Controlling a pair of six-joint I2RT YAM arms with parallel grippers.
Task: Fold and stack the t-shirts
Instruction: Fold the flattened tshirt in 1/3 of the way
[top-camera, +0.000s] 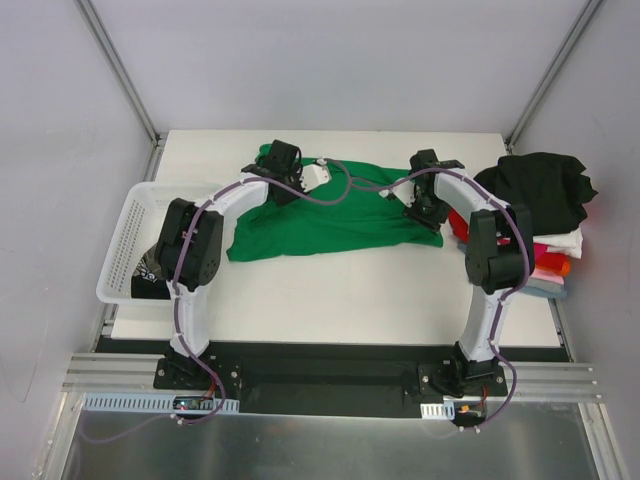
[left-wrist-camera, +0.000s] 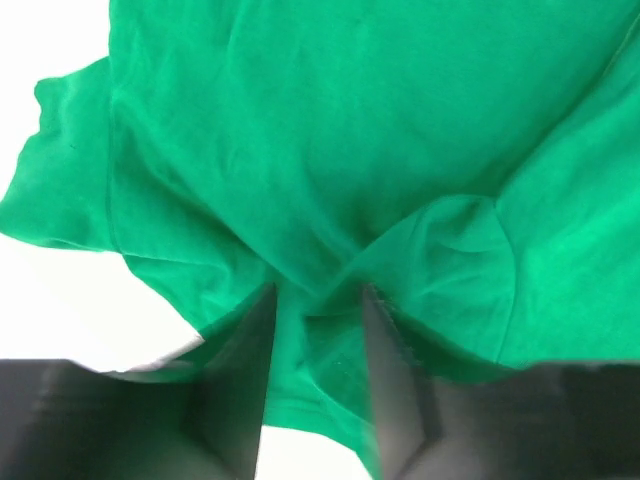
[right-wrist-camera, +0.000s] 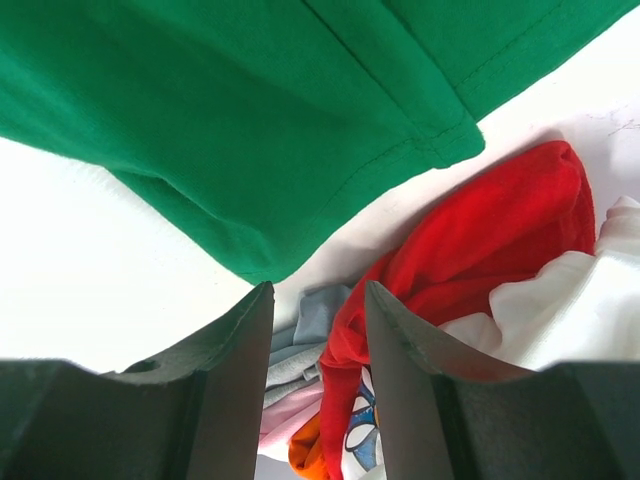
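**Figure: Green t-shirt mid-fold, one arm over each end.**

The green t-shirt (top-camera: 320, 225) lies on the table (top-camera: 350, 300) just right of the white basket (top-camera: 125, 235), drawn into a wide, wrinkled band with layered hems, so it appears to be doubled over once. The left gripper (left-wrist-camera: 318, 300) sits on the shirt end nearer the basket, jaws partly apart over a pucker of green cloth; whether they pinch it cannot be told. The right gripper (right-wrist-camera: 318, 290) hangs at the end away from the basket, jaws apart and empty. Farthest from the basket, a loose heap of shirts (top-camera: 540, 190) (black on top; red, white and pink below) looks unfolded. By this reading the task is at an early stage: no neat stack is visible, and this shirt needs further folds.
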